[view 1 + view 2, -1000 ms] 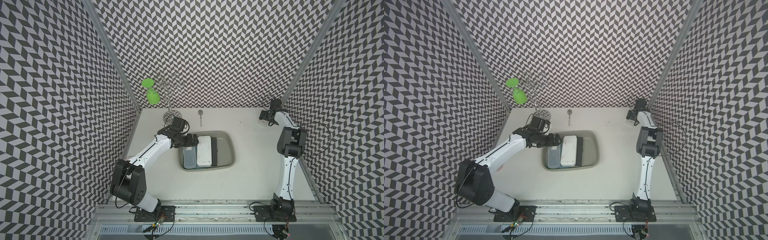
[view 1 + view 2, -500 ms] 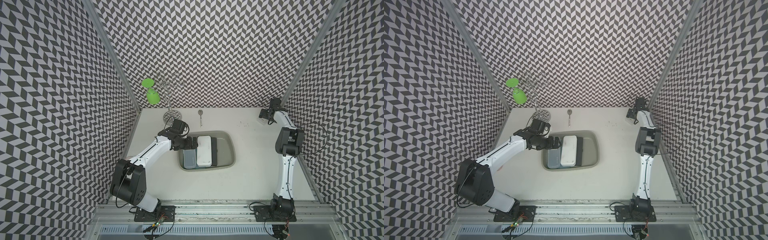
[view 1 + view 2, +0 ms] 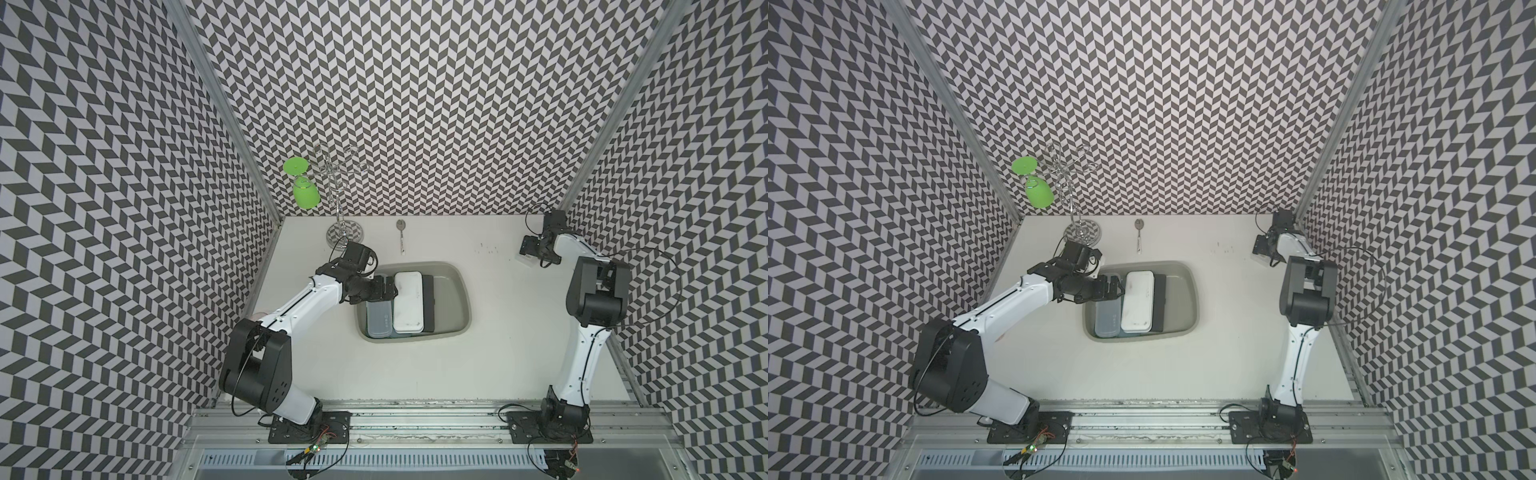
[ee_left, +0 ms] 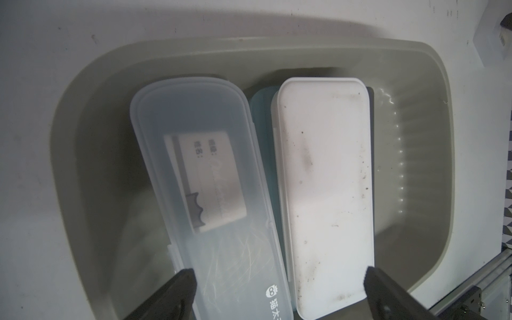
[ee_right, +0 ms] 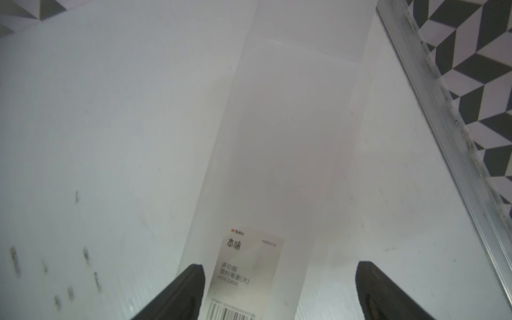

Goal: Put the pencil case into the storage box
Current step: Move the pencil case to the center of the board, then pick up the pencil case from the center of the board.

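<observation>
The pencil case (image 5: 291, 138) lies flat at the table's (image 3: 457, 374) far right corner, just beside the right-edge rail (image 5: 446, 124). The right claw (image 5: 279, 266) straddles one end, open: one finger (image 5: 191, 288) at its edge, the other clear. The box (image 3: 457, 303) sits mid-table, well apart; the left claw (image 4: 278, 273) hangs open over cases (image 4: 321, 180) inside, bare floor showing toward the right edge.

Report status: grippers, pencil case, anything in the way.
Left gripper open, empty, over box; may crowd the drop. Right gripper open astride pencil case on table. Box holds four cases, room left.
</observation>
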